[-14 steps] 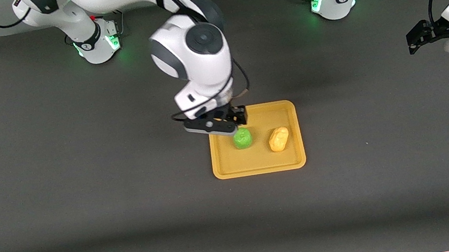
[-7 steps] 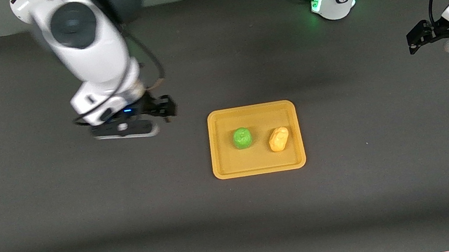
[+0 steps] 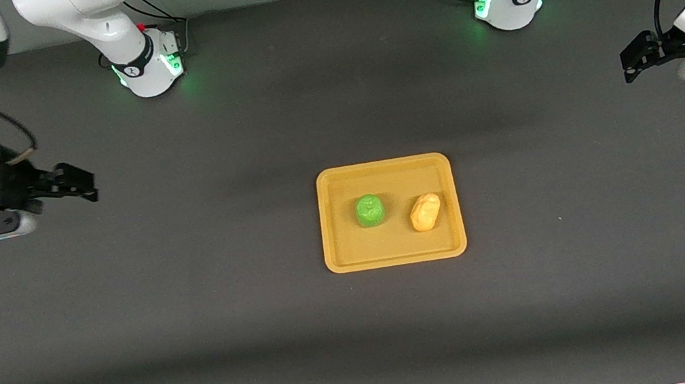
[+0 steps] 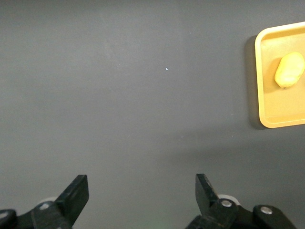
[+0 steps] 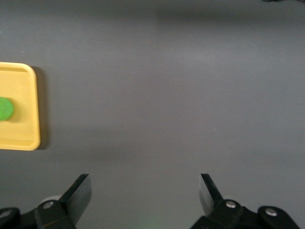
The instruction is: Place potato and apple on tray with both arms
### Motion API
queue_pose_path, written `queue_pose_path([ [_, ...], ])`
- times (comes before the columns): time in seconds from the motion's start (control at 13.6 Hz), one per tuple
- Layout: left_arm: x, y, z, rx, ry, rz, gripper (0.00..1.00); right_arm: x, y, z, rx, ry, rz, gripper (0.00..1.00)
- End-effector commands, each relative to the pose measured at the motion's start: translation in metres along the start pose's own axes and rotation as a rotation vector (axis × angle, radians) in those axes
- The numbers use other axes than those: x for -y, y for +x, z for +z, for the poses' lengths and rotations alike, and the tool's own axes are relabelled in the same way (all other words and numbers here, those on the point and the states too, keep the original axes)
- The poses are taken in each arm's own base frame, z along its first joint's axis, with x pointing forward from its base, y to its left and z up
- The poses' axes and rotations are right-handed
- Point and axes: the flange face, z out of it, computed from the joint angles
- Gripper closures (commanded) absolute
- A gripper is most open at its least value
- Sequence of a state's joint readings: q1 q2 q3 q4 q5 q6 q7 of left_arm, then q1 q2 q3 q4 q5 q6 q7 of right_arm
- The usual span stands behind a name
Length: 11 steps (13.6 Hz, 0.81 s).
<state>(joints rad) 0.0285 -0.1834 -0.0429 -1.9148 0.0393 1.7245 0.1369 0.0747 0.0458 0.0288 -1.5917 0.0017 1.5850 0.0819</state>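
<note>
Front view shows one tray point(image 3: 396, 255) at the middle of the frame on the desk point(image 3: 198, 324), with one apple point(image 3: 369, 210) and one potato point(image 3: 425, 212) lying on it, side by side and apart. Both placements look done, so I judge little is left but parking two arms. The right pincer point(image 3: 82, 186) hangs at the frame's left edge, the left pincer point(image 3: 629, 60) at its right edge; both wrist views show fingers spread wide, holding nothing.
</note>
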Motion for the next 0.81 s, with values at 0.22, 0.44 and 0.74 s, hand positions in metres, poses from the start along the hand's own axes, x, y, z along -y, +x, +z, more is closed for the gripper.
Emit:
queue_pose_path([
  [0.22, -0.002, -0.004, -0.004, -0.005, 0.003, 0.010, 0.00, -0.058, -0.002, 0.005, 0.000, -0.019, -0.010, 0.00],
  [0.44, 0.002, 0.003, -0.005, -0.027, 0.004, 0.004, 0.00, -0.070, -0.005, 0.002, -0.002, -0.029, -0.004, 0.00],
  [0.74, 0.004, 0.004, -0.008, -0.030, 0.004, 0.002, 0.00, -0.078, -0.007, 0.003, 0.016, -0.018, 0.007, 0.00],
])
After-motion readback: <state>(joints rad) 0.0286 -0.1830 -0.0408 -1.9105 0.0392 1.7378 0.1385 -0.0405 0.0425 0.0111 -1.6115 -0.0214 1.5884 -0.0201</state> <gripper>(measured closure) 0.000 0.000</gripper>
